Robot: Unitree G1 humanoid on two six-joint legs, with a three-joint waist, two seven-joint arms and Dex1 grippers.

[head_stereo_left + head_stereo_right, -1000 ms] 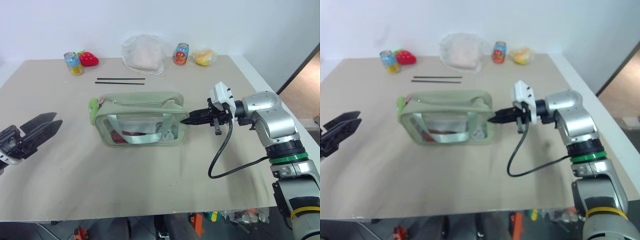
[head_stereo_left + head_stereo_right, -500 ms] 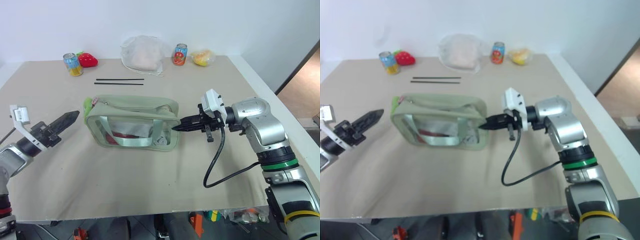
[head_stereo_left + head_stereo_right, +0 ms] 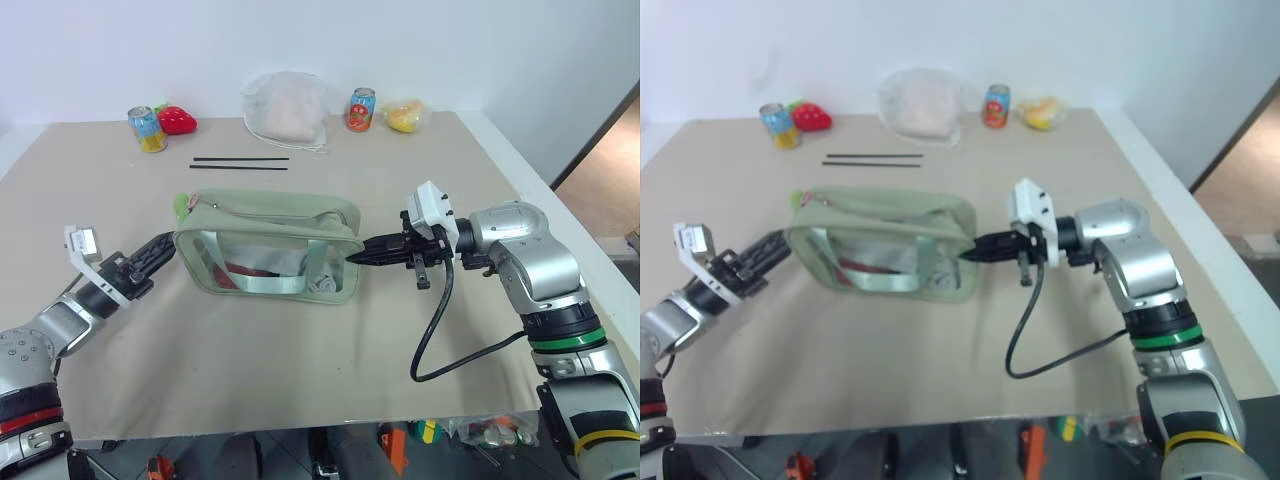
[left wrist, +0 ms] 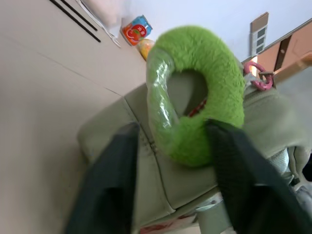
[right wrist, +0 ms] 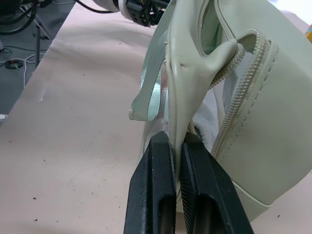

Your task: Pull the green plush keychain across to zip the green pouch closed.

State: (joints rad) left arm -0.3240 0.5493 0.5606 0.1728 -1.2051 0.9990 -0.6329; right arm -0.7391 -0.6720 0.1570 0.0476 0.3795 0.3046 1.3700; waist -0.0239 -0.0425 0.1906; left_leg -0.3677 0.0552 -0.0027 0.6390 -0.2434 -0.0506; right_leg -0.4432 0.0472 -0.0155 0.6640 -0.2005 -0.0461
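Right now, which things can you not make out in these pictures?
- Whether the left gripper already pinches the green plush keychain: the plush hides the contact.
- What lies inside the green pouch: too small through the window.
- The zipper's far end, right wrist view: cut off by the edge.

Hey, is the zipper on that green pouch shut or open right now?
Open, at least at the right end: the green pouch gapes there, its zipper teeth apart in the right wrist view. The green plush keychain sits at the left end.

Left tool (image 4: 168,146) reached green plush keychain (image 4: 197,92), narrowing.
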